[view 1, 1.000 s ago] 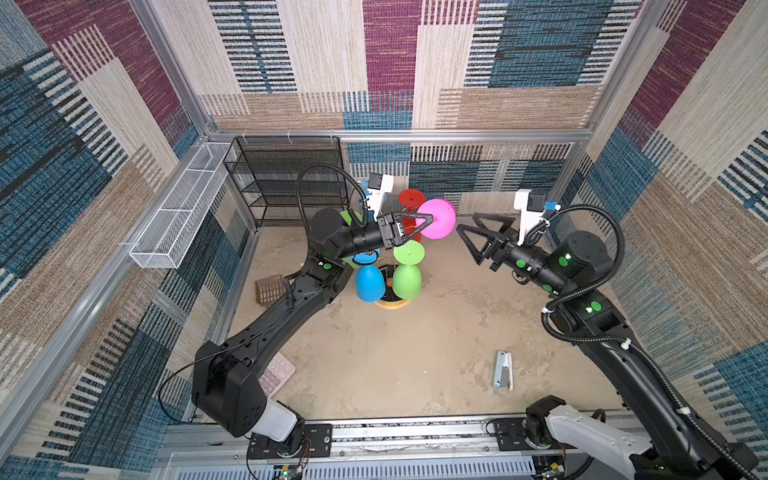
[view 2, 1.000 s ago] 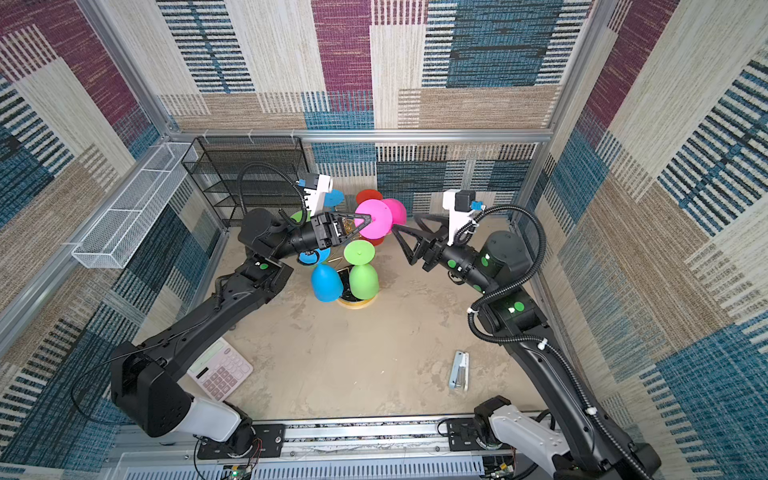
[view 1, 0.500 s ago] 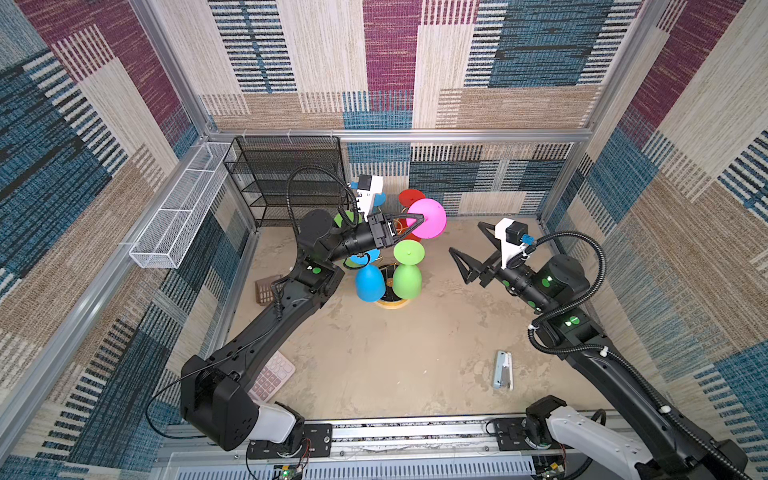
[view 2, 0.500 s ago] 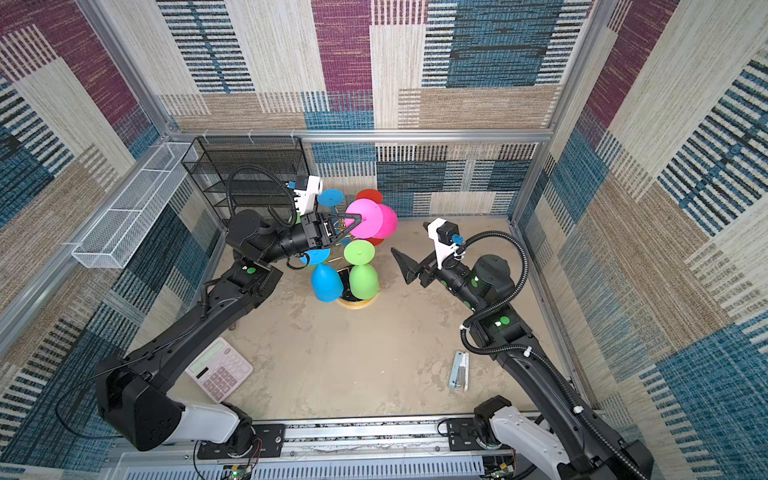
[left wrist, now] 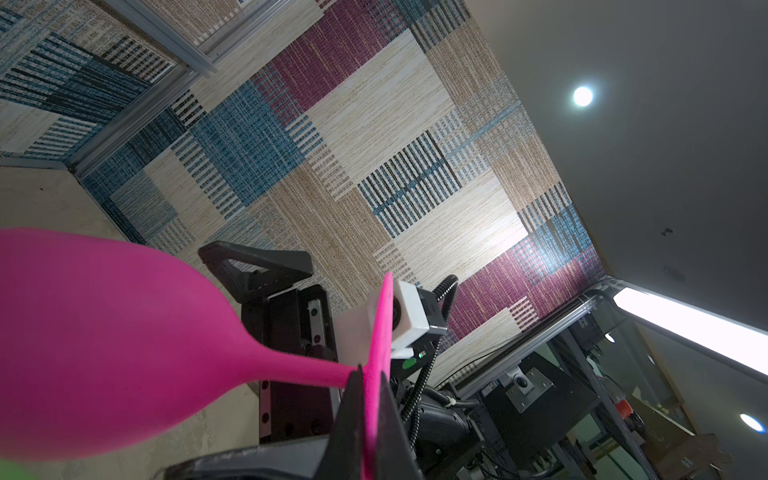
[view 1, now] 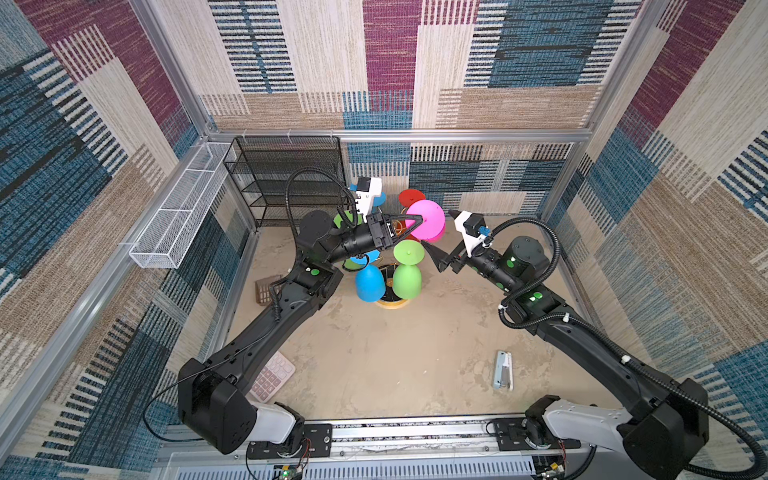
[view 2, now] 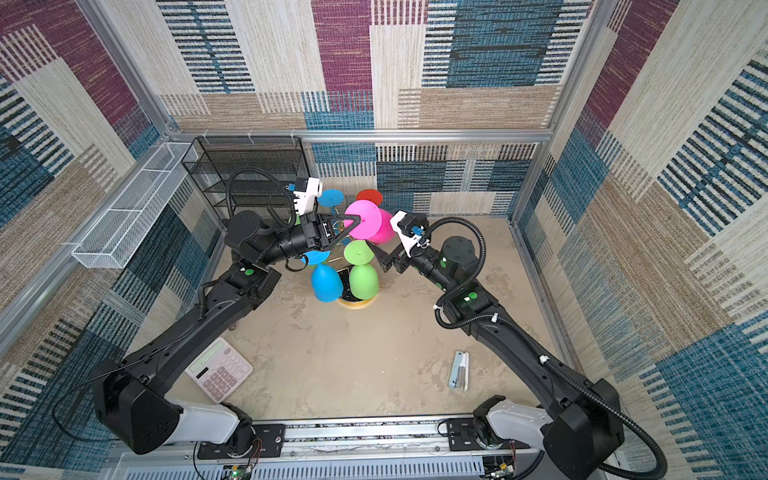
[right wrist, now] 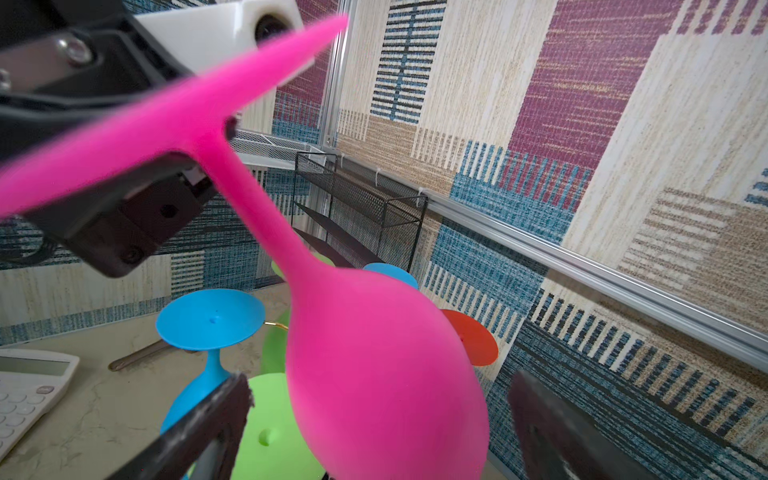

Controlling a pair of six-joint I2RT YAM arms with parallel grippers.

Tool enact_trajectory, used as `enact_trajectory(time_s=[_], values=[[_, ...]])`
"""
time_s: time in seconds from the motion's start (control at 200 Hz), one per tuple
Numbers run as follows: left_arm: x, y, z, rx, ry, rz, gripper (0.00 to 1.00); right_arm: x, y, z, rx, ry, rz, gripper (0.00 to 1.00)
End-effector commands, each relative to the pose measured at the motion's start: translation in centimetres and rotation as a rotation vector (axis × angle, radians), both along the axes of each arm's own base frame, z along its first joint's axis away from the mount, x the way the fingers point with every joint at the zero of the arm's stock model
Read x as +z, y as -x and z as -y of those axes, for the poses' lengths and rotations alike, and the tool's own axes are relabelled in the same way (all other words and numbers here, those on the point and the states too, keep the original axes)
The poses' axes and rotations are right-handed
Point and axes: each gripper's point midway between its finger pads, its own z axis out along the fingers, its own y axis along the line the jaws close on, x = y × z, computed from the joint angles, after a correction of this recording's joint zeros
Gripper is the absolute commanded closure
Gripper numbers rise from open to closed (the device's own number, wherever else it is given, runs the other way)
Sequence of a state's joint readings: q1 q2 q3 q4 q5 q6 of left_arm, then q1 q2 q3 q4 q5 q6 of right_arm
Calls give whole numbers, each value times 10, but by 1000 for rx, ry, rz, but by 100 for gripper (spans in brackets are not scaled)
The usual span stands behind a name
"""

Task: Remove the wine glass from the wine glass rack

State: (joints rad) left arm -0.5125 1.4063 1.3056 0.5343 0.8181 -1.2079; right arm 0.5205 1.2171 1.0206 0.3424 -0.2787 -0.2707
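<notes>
One pink wine glass (view 1: 433,226), pinched by left claw (view 1: 419,217), tilts bowl-down.

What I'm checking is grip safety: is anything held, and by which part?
The left claw holds the pink glass by its stem, right at the foot. The right claw is open, holding nothing.

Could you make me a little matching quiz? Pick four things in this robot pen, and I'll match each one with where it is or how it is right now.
Things:
1. pink wine glass
2. right gripper
3. calculator
4. black mesh shelf

Places or states:
A. lying flat on the table, front left
B. open, holding nothing
C. standing in the back left corner
D. pinched where stem meets foot by the left gripper

Pairs: 1-D, 2-B, 3-A, 4-C
</notes>
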Motion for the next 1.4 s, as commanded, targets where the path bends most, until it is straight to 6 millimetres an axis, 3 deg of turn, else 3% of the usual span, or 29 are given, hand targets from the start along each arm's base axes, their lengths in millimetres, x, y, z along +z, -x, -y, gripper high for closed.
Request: enact_trajectory(time_s=[0.0,0.361,0.611,0.907,1.012,1.162,1.292,1.392], values=[[12,8,-3,-20,31,21,100,15,-6,-1,-18,-29,67,1],[17,10,-4,-37,69,25,100,12,-21,-12,-11,-23,51,1],[22,14,-4,-72,100,21,100,10,-25,-15,-15,-31,26,15],[12,7,-4,-63,83,3,100,8,-25,-10,-46,-29,-22,29],[13,5,-7,-58,82,12,74,7,-25,-5,-65,-33,-54,33],[17,2,-20,-30,80,38,55,14,-20,5,-100,-45,-107,38],[15,-5,-33,46,29,88,51,19,-15,15,-137,-16,-188,44],[-6,-16,-39,166,-148,144,51,15,-11,21,-161,33,-265,48]])
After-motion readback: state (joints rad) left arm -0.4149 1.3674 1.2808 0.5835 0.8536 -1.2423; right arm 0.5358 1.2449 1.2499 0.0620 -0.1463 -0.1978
